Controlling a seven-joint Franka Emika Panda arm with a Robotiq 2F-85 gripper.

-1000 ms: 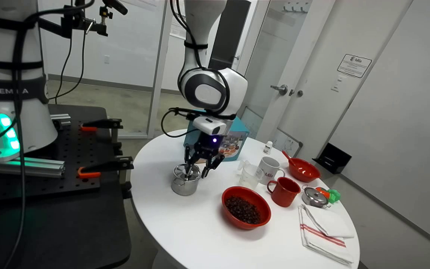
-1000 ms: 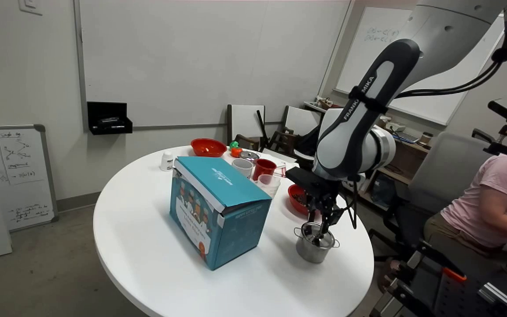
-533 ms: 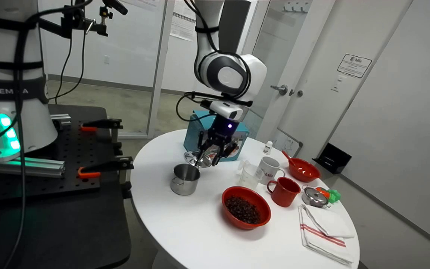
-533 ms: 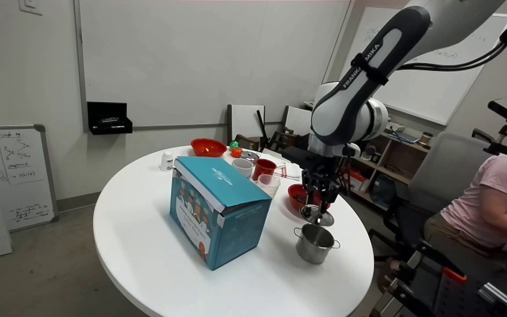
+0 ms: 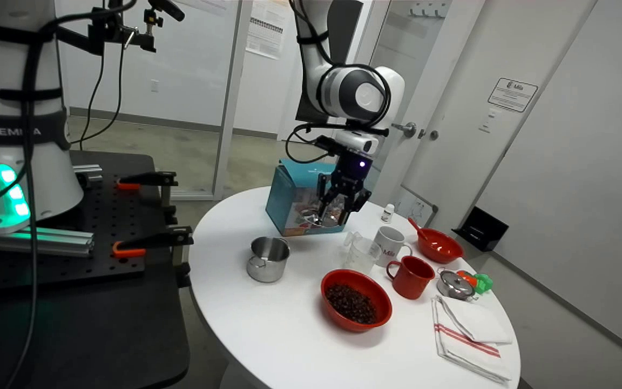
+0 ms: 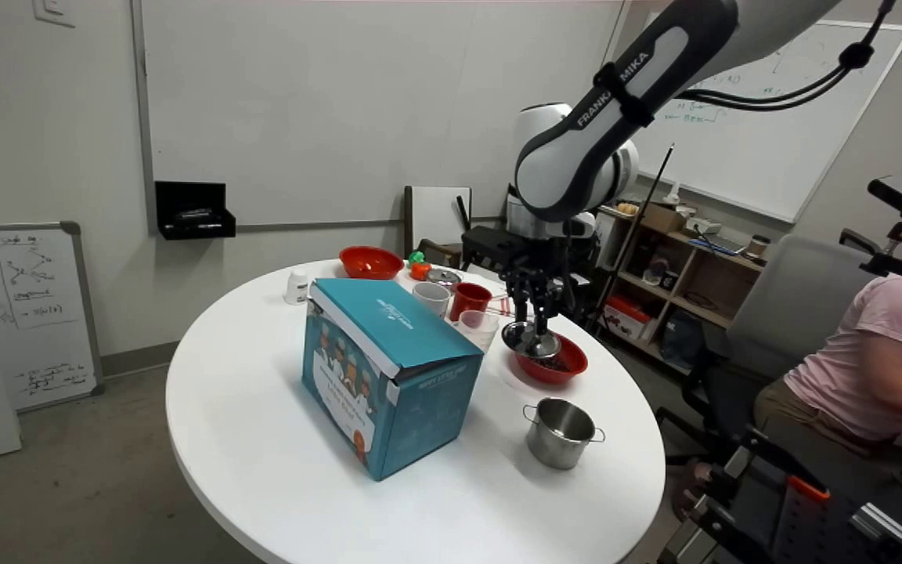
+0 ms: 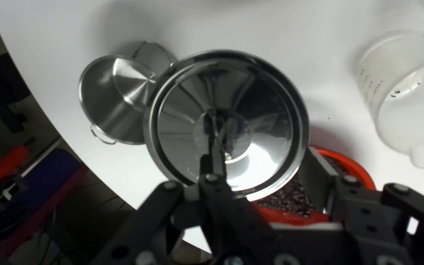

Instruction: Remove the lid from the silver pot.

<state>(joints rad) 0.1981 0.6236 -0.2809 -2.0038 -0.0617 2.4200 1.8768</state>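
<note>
One finger (image 7: 212, 168) of the wide-spread hand (image 5: 332, 217) seemingly hooks the steel lid (image 7: 247, 121), so I'd ease it to the desk (image 5: 289, 335) beneath.

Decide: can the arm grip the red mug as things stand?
Probably not cleanly: the lid hangs from the pincer, likely in the way of a grasp, though nothing covers the red mug.

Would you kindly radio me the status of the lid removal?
End effector open, lid hanging off one finger. Pot uncovered. Bean bowl close by, possibly in the way.
</note>
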